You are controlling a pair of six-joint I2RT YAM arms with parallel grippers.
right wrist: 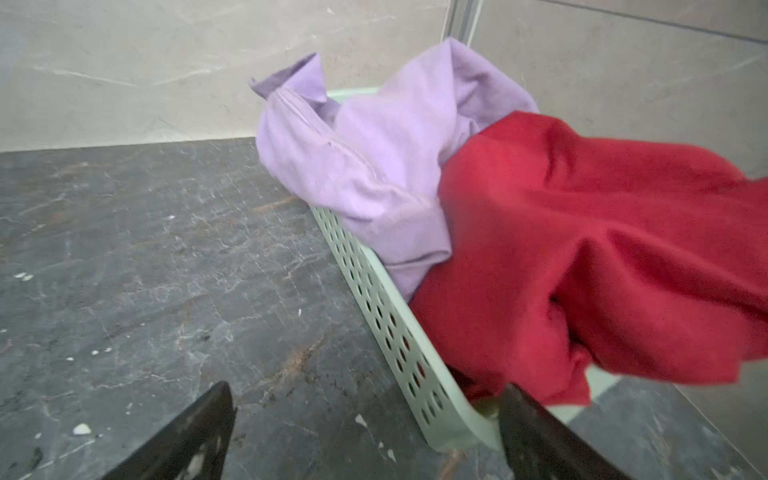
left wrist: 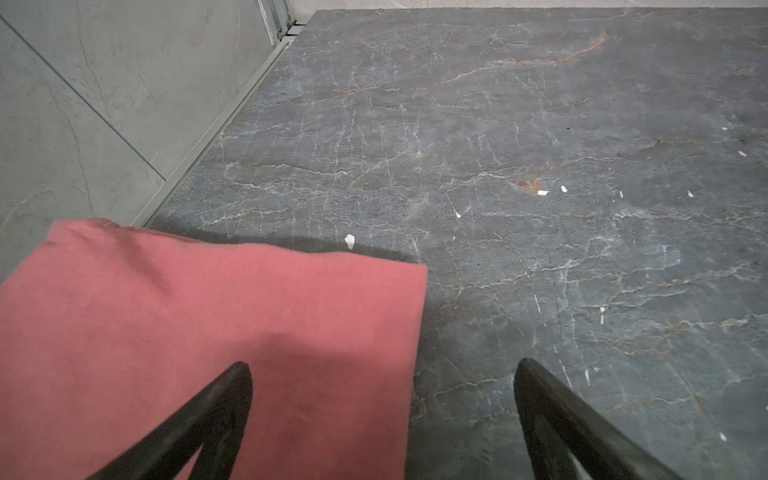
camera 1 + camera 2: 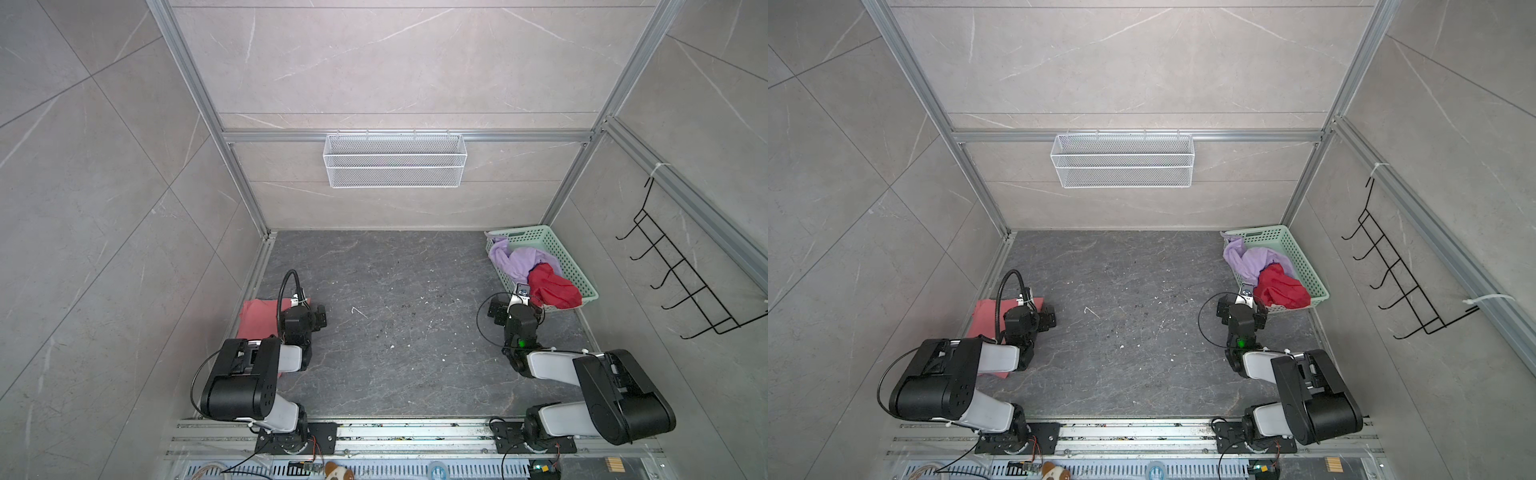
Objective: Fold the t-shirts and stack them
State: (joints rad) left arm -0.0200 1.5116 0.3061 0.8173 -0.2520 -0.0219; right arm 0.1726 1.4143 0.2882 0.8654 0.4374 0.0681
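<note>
Now the left gripper point(image 2: 384, 363) hovers wide open and empty, one finger over the folded salmon-pink t-shirt point(image 2: 187, 324). The right gripper point(image 1: 365, 388) is also spread and empty. Just ahead of it, the mint-green basket point(image 1: 386, 311) holds the crumpled deep-red t-shirt point(image 1: 582, 249), with the lilac t-shirt point(image 1: 374, 158) beyond.

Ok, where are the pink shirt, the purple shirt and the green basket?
pink shirt point(image 2: 208, 324): left wrist view, middle of the folded cloth
purple shirt point(image 1: 374, 158): right wrist view, its crumpled middle
green basket point(image 3: 536, 239): a top view, its far wall

Both top views overlook the whole tabletop point(image 3: 395, 332); wrist views sit low: left over the salmon-pink t-shirt point(image 2: 208, 311), right beside the mint-green basket point(image 1: 374, 291).
</note>
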